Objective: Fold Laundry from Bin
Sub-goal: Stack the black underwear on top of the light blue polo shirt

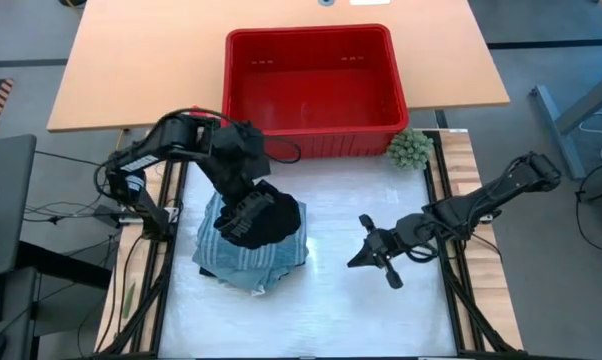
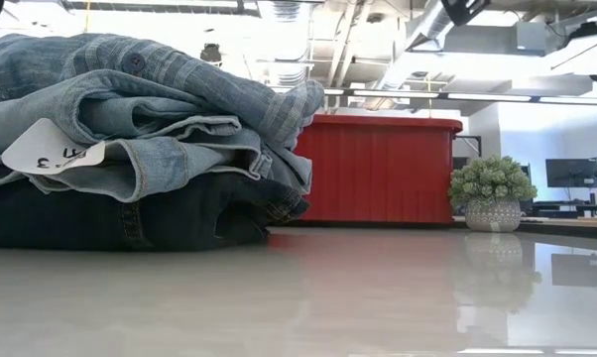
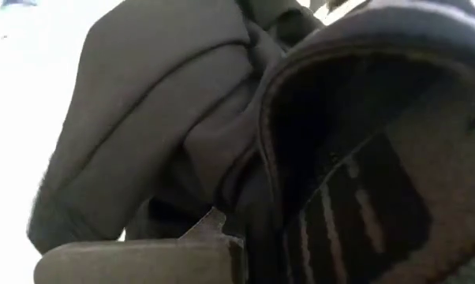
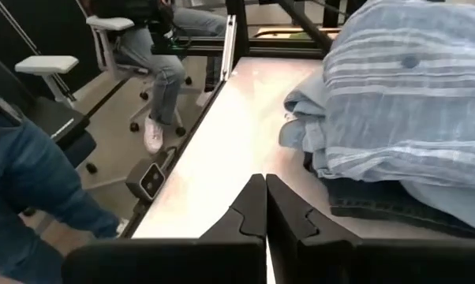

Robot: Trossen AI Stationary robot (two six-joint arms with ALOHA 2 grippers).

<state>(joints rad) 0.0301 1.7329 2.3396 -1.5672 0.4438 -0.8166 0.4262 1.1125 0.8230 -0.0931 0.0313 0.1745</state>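
L gripper [image 1: 243, 215] clamped on black piece [image 1: 271, 222]

red bin [image 1: 314, 85], blue-white striped shirt [image 4: 415, 87], black garment [image 1: 266, 220]

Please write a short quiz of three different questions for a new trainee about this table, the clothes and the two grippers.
1. True or false: the red bin holds clothes.
2. Which gripper is at the black garment on top of the clothes pile? A) left gripper B) right gripper
3. Fill in: the right gripper's fingers are ____.

Key:
1. False; the bin looks empty.
2. A; it is shut on the black garment.
3. Shut, holding nothing, over the bare table beside the pile.
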